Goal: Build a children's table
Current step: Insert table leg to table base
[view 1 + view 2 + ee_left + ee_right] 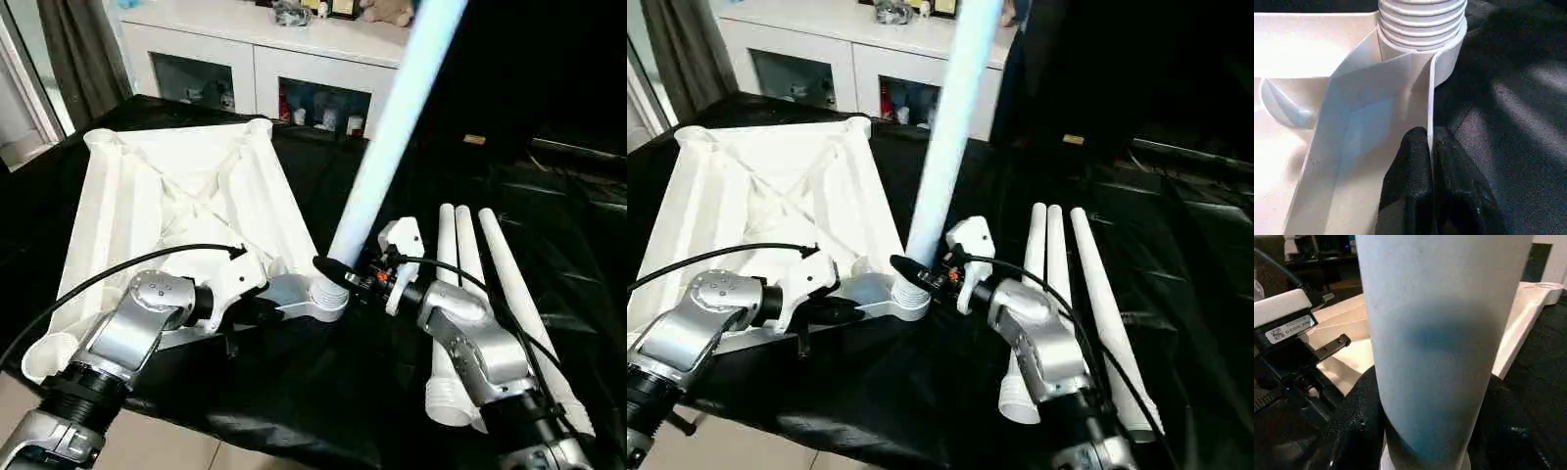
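While the upright leg (pixel 387 137) runs out past the top edge of the head views, its upper end cannot be seen, and its threaded foot is partly masked by the right gripper (pixel 338 269). That gripper's black fingers (pixel 1354 416) stand on either side of the tube low down, clamped on it. The tip of the left gripper (pixel 1430 161) is hard to make out from the head, but the wrist view shows its two fingers pressed together on the thin raised rim of the table top (pixel 176 196), just beside the near right corner socket (pixel 328 299). The leg's ribbed end sits in that socket, tilted a little toward the far right. The top lies upside down on the black sheet (pixel 294 392), at the left of the scene, white, with crossing ribs and a round socket at each corner; its near left corner is partly behind the left forearm. Three more white tapered legs (pixel 490 294) lie side by side at the right, partly covered by the right forearm. A white cabinet (pixel 255 59) stands at the far side.
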### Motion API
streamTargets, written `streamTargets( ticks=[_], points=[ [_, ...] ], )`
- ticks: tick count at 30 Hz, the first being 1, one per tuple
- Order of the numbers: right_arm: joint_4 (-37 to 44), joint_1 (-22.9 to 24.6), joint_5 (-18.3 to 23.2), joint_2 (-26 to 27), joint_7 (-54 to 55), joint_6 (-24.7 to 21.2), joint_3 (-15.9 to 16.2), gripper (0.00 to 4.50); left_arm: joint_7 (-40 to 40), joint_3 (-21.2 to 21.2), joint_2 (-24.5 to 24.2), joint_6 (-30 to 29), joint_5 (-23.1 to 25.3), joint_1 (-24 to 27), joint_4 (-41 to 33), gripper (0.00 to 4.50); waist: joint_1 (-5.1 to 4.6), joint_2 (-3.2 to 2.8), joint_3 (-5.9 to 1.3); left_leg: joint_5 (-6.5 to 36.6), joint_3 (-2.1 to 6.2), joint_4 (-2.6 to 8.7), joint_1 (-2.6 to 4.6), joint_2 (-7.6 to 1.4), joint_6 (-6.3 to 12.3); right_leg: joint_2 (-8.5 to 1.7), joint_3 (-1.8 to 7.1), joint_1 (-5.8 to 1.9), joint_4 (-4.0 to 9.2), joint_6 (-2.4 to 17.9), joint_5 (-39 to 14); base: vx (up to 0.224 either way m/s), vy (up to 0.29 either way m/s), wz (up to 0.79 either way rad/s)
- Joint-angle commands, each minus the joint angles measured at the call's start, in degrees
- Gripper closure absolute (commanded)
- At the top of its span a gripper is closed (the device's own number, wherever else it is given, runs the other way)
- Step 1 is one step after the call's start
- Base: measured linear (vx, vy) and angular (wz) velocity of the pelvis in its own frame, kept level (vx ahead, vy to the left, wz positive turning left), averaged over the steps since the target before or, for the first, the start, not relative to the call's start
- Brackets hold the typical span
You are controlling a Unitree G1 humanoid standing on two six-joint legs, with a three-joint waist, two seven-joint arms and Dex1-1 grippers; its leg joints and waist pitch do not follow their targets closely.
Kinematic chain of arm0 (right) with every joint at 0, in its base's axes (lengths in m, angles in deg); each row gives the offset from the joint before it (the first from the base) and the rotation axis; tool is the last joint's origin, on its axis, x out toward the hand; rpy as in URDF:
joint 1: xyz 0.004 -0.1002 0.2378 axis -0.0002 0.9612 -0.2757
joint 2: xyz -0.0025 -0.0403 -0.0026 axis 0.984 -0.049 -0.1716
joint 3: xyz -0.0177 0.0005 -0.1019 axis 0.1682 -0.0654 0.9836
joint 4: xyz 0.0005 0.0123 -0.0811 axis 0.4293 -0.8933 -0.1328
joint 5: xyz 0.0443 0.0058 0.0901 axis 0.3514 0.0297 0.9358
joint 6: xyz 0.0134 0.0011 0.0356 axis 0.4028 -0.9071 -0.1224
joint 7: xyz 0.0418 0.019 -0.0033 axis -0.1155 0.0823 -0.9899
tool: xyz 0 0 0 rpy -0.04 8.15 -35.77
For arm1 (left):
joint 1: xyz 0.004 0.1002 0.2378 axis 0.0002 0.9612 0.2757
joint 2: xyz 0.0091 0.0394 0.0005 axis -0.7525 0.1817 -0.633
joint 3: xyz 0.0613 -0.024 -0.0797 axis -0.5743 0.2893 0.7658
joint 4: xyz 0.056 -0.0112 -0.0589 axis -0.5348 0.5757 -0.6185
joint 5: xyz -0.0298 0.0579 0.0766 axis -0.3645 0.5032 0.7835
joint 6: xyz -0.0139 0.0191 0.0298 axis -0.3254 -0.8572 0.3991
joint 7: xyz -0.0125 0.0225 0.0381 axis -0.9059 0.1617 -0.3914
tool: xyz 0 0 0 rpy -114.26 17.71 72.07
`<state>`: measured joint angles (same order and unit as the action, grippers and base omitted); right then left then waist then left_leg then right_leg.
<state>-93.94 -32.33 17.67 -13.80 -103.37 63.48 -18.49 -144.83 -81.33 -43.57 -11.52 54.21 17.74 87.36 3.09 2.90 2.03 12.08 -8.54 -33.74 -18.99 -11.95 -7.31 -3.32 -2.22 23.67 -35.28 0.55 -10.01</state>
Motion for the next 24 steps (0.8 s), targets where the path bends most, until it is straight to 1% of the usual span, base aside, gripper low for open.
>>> streamTargets(
  ticks=[1,3,4,5,6,8,9,10,13,16,17,18,20,21,24],
  points=[
    [-6.67,1.58,-2.62,-1.17,-1.3,-4.32,3.14,2.63,0.24,0.56,0.21,1.16,-0.36,-0.76,0.12,4.5,0.04,-0.94,-2.24,16.54,-0.36,4.67,-0.72,-0.37,0.62,-3.18,1.98,-2.27,5.42,6.46,-25.8,0.0,0.0,0.0],
    [-7.24,1.36,-2.79,-1.22,-1.77,-4.4,3.31,2.63,0.12,0.52,0.19,1.3,-0.36,-0.77,0.17,4.5,0.01,-0.91,-2.22,16.54,-0.34,4.71,-0.78,-0.38,0.62,-3.21,1.98,-2.39,5.42,6.55,-25.55,0.0,0.0,0.0],
    [-8.24,1.03,-3.3,-1.53,-2.66,-4.29,3.82,2.63,-0.5,0.45,-0.01,1.5,-0.58,-0.69,-0.03,4.5,-0.16,0.14,-2.23,16.37,-0.45,4.68,-0.88,-0.41,0.86,-3.16,1.94,-2.42,5.5,6.37,-25.87,0.0,0.0,0.0],
    [-8.96,0.78,-3.51,-1.87,-3.74,-4.45,4.16,2.63,-1.12,0.4,-0.22,1.65,-0.83,-0.59,-0.3,4.5,0.01,-0.44,-2.24,16.27,-0.29,4.72,-0.82,-0.4,0.88,-3.34,1.98,-2.38,5.32,6.4,-26.52,0.0,0.0,0.0],
    [-9.22,0.68,-3.46,-2.03,-4.34,-4.56,4.27,2.63,-1.45,0.37,-0.31,1.74,-0.98,-0.54,-0.45,4.5,-0.18,-0.51,-2.21,16.52,-0.28,4.72,-0.83,-0.43,0.91,-3.33,1.94,-2.33,5.48,6.26,-26.94,0.0,0.0,0.0],
    [-9.8,0.44,-3.59,-2.39,-5.37,-4.25,4.43,2.63,-2.73,0.18,-0.56,2.09,-1.53,-0.34,-0.95,4.5,-0.16,-0.48,-2.24,16.73,-0.27,4.75,-0.74,-0.49,0.91,-3.35,1.95,-2.27,5.53,6.18,-26.88,0.0,0.0,0.0],
    [-10.13,0.24,-3.69,-2.59,-6.03,-4.07,4.58,2.63,-3.51,0.14,-0.73,2.13,-1.95,-0.2,-1.29,4.5,-0.13,-0.55,-2.33,16.3,-0.23,4.8,-0.82,-0.52,0.88,-3.36,1.98,-2.39,5.38,6.39,-25.88,0.0,0.0,0.0],
    [-10.49,-0.06,-3.58,-3.17,-8.03,-3.62,4.95,2.63,-5.53,-0.09,-1.19,2.65,-2.86,0.08,-2.06,4.5,-0.14,-0.5,-2.38,15.88,-0.29,4.8,-0.87,-0.53,0.97,-3.32,1.99,-2.45,5.31,6.79,-24.61,0.0,0.0,0.0],
    [-10.46,-0.13,-3.05,-3.92,-10.85,-2.85,5.31,2.63,-8.04,-0.44,-1.92,3.12,-3.79,0.33,-2.77,4.5,-0.12,-0.56,-2.45,15.18,-0.35,4.8,-0.84,-0.61,1.16,-3.28,2.02,-2.48,5.04,7.87,-21.96,0.0,0.0,0.0],
    [-10.3,-0.06,-2.66,-4.54,-13.2,-2.62,5.67,2.63,-9.83,-0.43,-2.38,2.89,-4.69,0.37,-3.33,4.5,-0.06,-0.64,-2.54,14.56,-0.41,4.87,-0.84,-0.69,1.24,-3.22,1.99,-2.71,4.74,9.06,-19.1,0.0,0.0,0.0],
    [-9.32,0.27,-2.02,-5.38,-16.09,-3.13,6.3,2.63,-11.95,-0.36,-3.02,1.75,-5.92,0.29,-4.31,4.5,0.03,-0.77,-2.55,14.47,-0.44,4.86,-0.77,-0.69,1.26,-3.2,1.97,-2.76,4.69,9.42,-18.22,0.0,0.0,0.0],
    [-8.57,0.57,-1.63,-5.87,-17.6,-3.54,6.68,2.63,-13.03,-0.42,-3.47,0.86,-6.48,0.27,-4.95,4.5,0.05,-0.69,-2.53,14.38,-0.47,4.89,-0.78,-0.77,1.37,-3.24,2.01,-2.8,4.61,9.83,-17.5,0.0,0.0,0.0],
    [-7.56,1.18,-1.1,-6.49,-19.92,-3.98,7.25,2.63,-14.69,-0.68,-4.35,-0.86,-7.14,0.36,-6.05,4.5,0.2,-0.79,-2.61,13.79,-0.47,4.9,-0.69,-0.88,1.49,-3.3,2.01,-2.89,4.42,10.34,-16.03,0.0,0.0,0.0],
    [-7.55,1.2,-1.09,-6.52,-20.37,-3.99,7.27,2.63,-14.96,-0.73,-4.5,-1.11,-7.24,0.36,-6.17,4.5,0.22,-0.8,-2.57,13.32,-0.53,4.89,-0.81,-0.84,1.57,-3.26,2.05,-2.9,4.32,10.74,-14.9,0.0,0.0,0.0],
    [-7.04,1.75,-1.39,-6.98,-22.4,-3.52,8.01,2.63,-15.64,-1.02,-5.02,-1.49,-7.39,0.45,-6.53,4.5,0.21,-0.75,-2.65,12.75,-0.55,4.87,-0.66,-0.87,1.32,-3.25,1.97,-3.02,4.18,11.44,-13.48,0.0,0.0,0.0]
  ],
)
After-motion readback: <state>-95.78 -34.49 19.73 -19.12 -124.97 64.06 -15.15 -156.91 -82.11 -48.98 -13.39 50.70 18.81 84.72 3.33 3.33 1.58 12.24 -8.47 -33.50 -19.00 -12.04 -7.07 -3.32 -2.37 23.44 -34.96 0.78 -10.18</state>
